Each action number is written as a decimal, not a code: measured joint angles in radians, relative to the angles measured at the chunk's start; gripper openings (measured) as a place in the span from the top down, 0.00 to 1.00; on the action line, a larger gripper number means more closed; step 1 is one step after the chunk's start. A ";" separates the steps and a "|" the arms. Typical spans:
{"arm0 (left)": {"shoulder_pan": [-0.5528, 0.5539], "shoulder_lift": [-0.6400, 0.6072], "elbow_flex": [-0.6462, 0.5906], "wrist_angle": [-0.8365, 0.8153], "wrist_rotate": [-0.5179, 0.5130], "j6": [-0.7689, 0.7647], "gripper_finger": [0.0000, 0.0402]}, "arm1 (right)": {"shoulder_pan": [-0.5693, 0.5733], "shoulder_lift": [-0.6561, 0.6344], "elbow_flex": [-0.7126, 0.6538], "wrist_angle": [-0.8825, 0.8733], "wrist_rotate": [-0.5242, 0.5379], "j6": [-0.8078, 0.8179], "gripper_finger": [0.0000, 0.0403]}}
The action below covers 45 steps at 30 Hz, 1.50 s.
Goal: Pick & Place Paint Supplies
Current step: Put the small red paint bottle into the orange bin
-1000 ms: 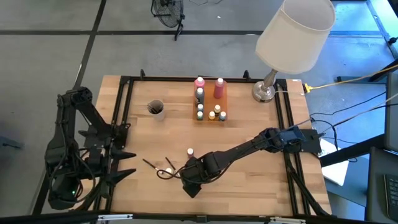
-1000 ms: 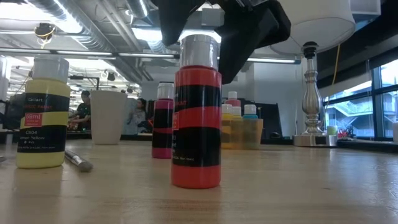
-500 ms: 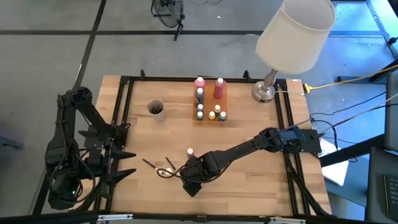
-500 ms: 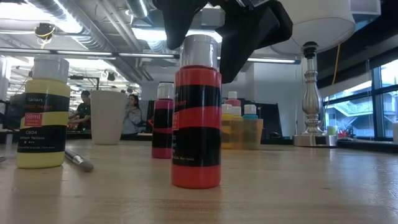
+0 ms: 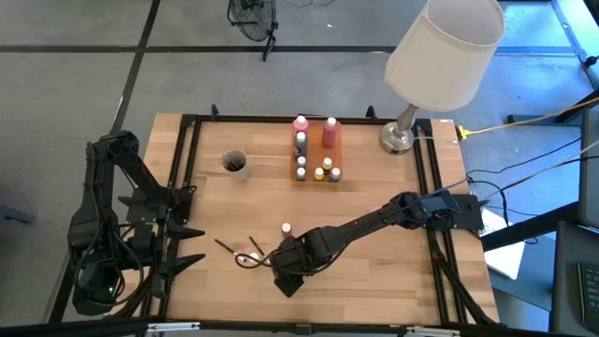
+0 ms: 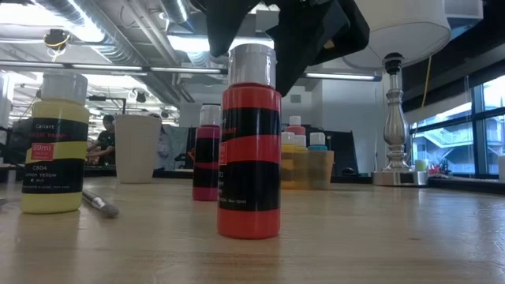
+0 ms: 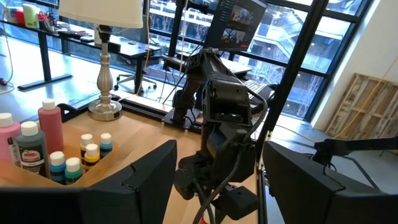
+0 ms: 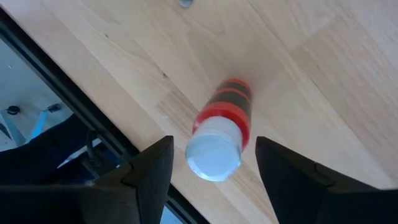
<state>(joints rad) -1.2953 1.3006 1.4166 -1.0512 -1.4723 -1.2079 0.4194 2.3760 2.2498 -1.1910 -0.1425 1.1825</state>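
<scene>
Jaws of the right gripper [image 8: 211, 163] stand apart astride the white cap of the red bottle [image 8: 222, 127] upright near the table's [image 5: 393, 290] front edge, so I'd drop straight, clamp below the cap, then lift; left gripper [image 7: 214, 180] waits open off-table.

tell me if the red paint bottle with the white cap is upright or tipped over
Upright. The red paint bottle with the white cap stands on its base on the wooden table, cap uppermost.
</scene>
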 joint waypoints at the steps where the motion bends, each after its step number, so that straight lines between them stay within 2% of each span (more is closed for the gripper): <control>1: 0.000 0.000 0.000 0.000 0.000 0.000 0.41 | 0.000 0.000 0.000 -0.001 0.000 0.001 0.43; 23: 0.000 0.000 0.000 0.000 0.000 0.000 0.41 | -0.010 0.030 0.000 -0.010 -0.019 0.007 0.43; 29: 0.000 0.000 0.000 0.000 0.000 0.000 0.41 | -0.013 0.030 0.000 -0.012 -0.054 0.015 0.43; 45: 0.000 0.000 0.000 0.000 0.000 0.017 0.41 | -0.033 0.030 0.000 -0.015 -0.096 0.015 0.56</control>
<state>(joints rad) -1.2953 1.3010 1.4166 -1.0515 -1.4723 -1.1908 0.3863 2.4058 2.2501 -1.2057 -0.2385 1.1976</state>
